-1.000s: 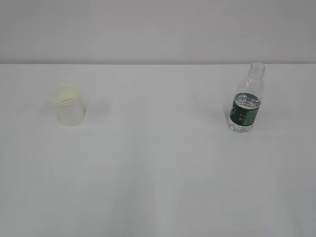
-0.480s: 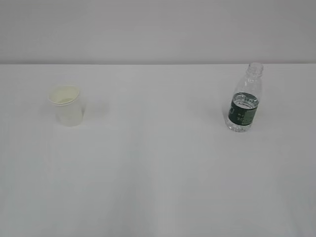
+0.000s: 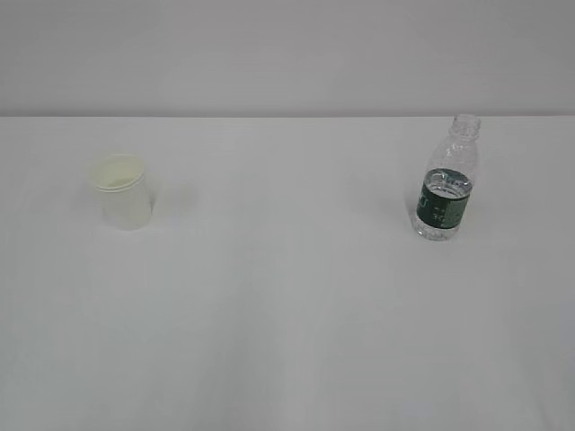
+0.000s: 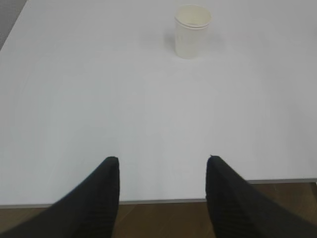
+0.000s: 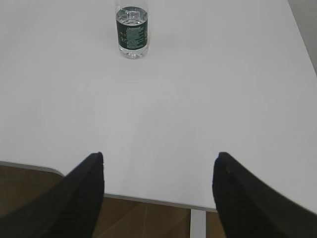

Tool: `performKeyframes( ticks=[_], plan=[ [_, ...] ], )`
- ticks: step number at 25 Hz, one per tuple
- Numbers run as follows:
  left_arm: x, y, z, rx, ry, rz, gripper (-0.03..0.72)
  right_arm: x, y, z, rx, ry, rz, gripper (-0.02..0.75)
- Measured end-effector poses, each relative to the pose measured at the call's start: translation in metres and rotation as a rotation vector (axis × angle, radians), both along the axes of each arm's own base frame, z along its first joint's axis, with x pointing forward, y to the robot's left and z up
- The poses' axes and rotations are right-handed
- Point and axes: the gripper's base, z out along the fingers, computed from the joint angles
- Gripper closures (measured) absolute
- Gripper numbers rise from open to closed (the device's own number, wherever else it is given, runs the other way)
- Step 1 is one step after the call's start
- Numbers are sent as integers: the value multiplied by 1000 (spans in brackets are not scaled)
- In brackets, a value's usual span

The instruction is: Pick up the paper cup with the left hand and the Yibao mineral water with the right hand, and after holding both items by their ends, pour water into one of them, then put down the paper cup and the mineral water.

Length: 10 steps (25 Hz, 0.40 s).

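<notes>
The white paper cup (image 3: 124,193) stands upright on the left of the white table; the left wrist view shows the cup (image 4: 192,30) far ahead. My left gripper (image 4: 163,161) is open over the table's near edge, nothing between its black fingers. The Yibao mineral water (image 3: 446,180), a clear uncapped bottle with a green label, stands upright on the right, and the bottle (image 5: 132,30) also shows far ahead in the right wrist view. My right gripper (image 5: 159,157) is open and empty at the near edge. Neither arm shows in the exterior view.
The white table (image 3: 287,296) runs to a pale wall behind. Its near edge (image 4: 163,201) lies under the left fingers, with brown floor below. A white table leg (image 5: 198,224) shows below the edge in the right wrist view.
The cup stands still between frames. The bottle, upright a second ago, still stands upright.
</notes>
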Motion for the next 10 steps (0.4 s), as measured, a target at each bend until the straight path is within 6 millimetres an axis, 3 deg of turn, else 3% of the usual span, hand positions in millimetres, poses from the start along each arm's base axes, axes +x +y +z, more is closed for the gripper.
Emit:
performKeyframes(
  ticks=[10],
  plan=[
    [0,0,0,0,0,0,300,0,0,0,0,0,0,219]
  ],
)
